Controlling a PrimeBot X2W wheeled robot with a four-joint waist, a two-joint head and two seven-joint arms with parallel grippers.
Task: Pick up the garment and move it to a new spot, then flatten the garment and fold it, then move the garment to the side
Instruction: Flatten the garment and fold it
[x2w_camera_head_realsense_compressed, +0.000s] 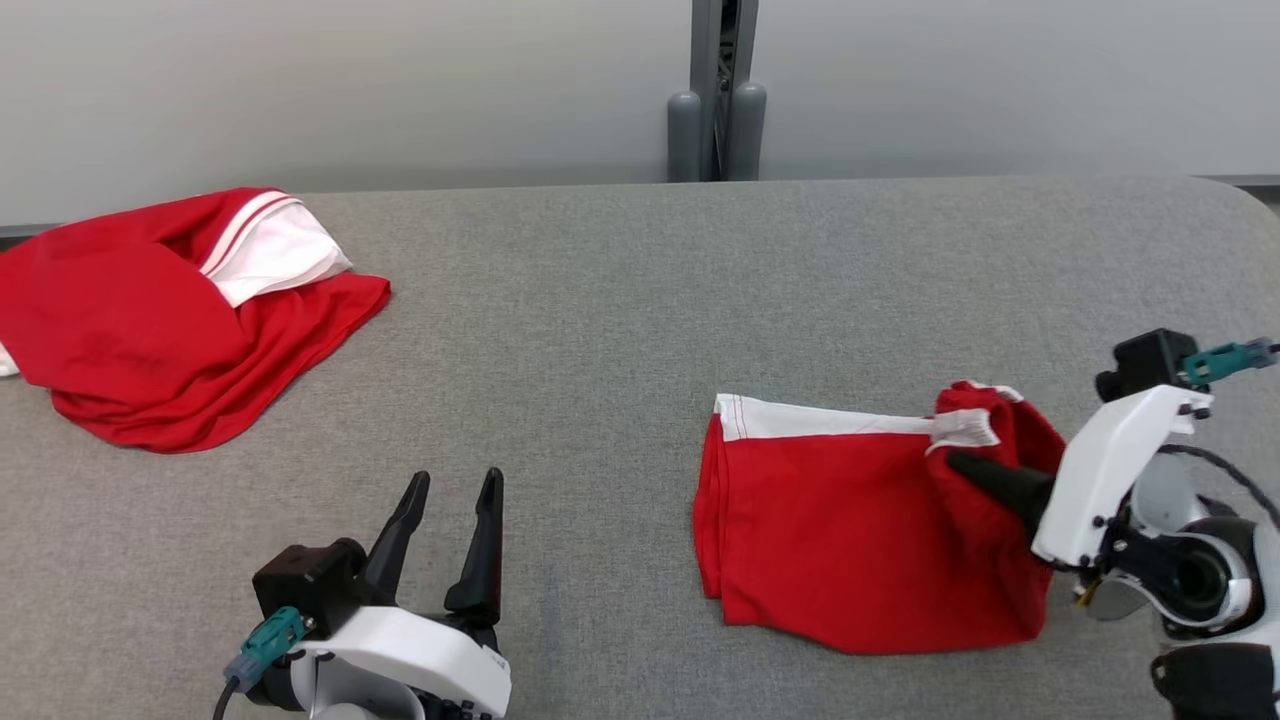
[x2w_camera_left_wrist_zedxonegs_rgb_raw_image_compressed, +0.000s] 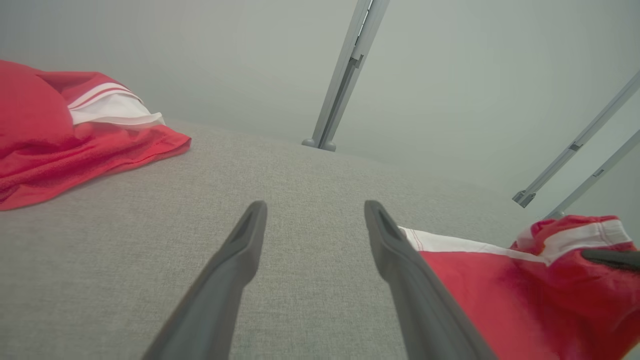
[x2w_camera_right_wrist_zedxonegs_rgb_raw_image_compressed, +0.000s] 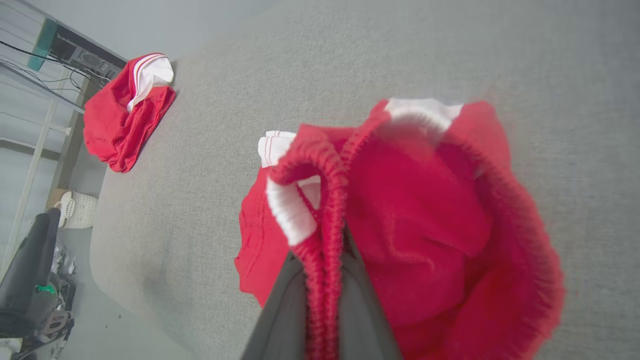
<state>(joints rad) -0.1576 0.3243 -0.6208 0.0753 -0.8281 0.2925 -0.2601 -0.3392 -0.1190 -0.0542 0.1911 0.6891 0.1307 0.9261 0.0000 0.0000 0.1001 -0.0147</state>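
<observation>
My right gripper (x2w_camera_head_realsense_compressed: 962, 464) is pinched shut on the elastic waistband of the garment (x2w_camera_head_realsense_compressed: 830, 530). It grips the garment's right-hand end and lifts that edge into a bunch, while the rest lies folded flat on the grey table (x2w_camera_head_realsense_compressed: 600, 300). My left gripper (x2w_camera_head_realsense_compressed: 455, 480) is to the left of the garment, apart from it, with its fingers spread wide and holding nothing. A crumpled red-and-white cloth heap (x2w_camera_head_realsense_compressed: 150, 320) lies well to the garment's left, farther back.

a lab, judging by aluminium frame post (x2w_camera_head_realsense_compressed: 722, 90), cabled shelving (x2w_camera_right_wrist_zedxonegs_rgb_raw_image_compressed: 30, 80) and padded table (x2w_camera_head_realsense_compressed: 640, 300).
</observation>
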